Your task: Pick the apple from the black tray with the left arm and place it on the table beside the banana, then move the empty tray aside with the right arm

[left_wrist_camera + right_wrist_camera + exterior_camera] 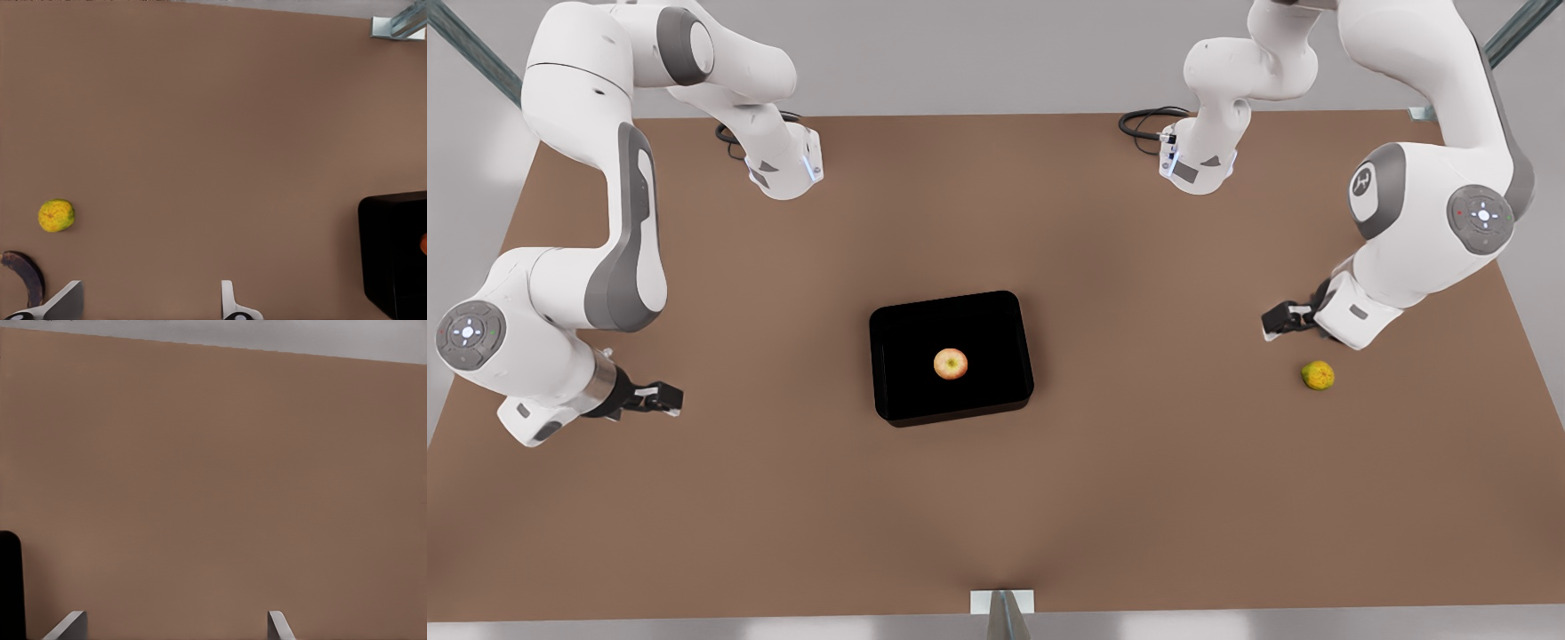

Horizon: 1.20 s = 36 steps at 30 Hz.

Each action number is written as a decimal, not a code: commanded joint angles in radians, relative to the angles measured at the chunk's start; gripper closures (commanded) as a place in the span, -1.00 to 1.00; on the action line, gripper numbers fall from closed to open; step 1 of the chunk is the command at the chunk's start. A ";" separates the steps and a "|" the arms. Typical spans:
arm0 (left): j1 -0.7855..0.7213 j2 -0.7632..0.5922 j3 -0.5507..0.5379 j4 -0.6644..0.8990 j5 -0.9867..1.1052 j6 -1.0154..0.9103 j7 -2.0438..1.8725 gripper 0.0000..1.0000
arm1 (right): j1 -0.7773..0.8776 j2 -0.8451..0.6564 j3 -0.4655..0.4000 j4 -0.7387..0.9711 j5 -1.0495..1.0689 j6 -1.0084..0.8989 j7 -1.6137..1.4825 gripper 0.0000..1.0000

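- The black tray sits flat near the middle of the brown desk, clear of both arms.
- The apple rests inside the tray, about at its centre, yellow with a reddish blush, touched by nothing.
- The left arm, the one with the logo on its joint cap, stands at the front view's right. Its left claw hangs above bare desk, well apart from the tray, pointing toward it.
- In the left wrist view the two fingertips of that claw stand wide apart with nothing between them: spread and empty.
- A lumpy green-yellow fruit lies on the desk just beside the left claw, on the nearer side.
- The banana, dark and curved, lies close to that fruit in the left wrist view.
- The right arm waits at the front view's left, its right claw over bare desk, well apart from the tray.
- The right wrist view shows its fingertips set wide, empty, with one edge of the tray off to the side.
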 commanded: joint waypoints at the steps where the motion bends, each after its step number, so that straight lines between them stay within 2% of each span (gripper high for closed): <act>1: -0.008 -0.001 0.000 0.000 0.003 0.036 -0.089 -1.00 | 0.000 0.000 0.000 0.001 -0.001 0.031 -0.067 -1.00; 5: -0.022 0.056 -0.006 0.012 -0.003 0.055 -0.090 -1.00 | 0.002 0.006 0.001 0.004 -0.001 0.031 -0.067 -1.00; 6: -0.097 0.123 -0.011 0.063 0.015 0.054 -0.100 -1.00 | 0.002 0.006 0.001 0.004 -0.001 0.031 -0.067 -1.00; 8: -0.231 0.297 -0.020 0.293 0.006 0.039 -0.328 -1.00 | 0.002 0.006 0.001 0.004 -0.001 0.031 -0.067 -1.00; 12: -0.531 0.350 -0.022 0.324 0.006 0.098 -0.854 -1.00 | 0.000 0.006 0.001 0.004 -0.001 0.031 -0.067 -1.00; 14: -0.665 0.432 -0.019 0.325 0.017 0.261 -1.163 -1.00 | 0.002 0.006 0.001 0.004 -0.002 0.031 -0.067 -1.00; 16: -0.742 0.533 -0.017 0.382 0.035 0.281 -1.241 -1.00 | 0.003 0.006 0.001 0.004 -0.002 0.031 -0.067 -1.00; 19: -0.775 0.719 -0.013 0.581 0.115 0.276 -1.241 -1.00 | 0.003 0.006 0.001 0.004 -0.002 0.031 -0.067 -1.00; 22: -0.780 0.755 -0.017 0.578 0.164 0.308 -1.232 -1.00 | 0.003 0.006 0.003 0.004 -0.002 0.031 -0.067 -1.00; 25: -0.789 0.821 -0.013 0.586 0.195 0.433 -1.233 -1.00 | 0.009 0.008 0.001 0.004 -0.032 0.031 -0.064 -1.00; 36: -0.805 0.893 -0.011 0.603 0.315 0.453 -1.223 -1.00 | 0.009 0.008 0.001 0.004 -0.033 0.031 -0.064 -1.00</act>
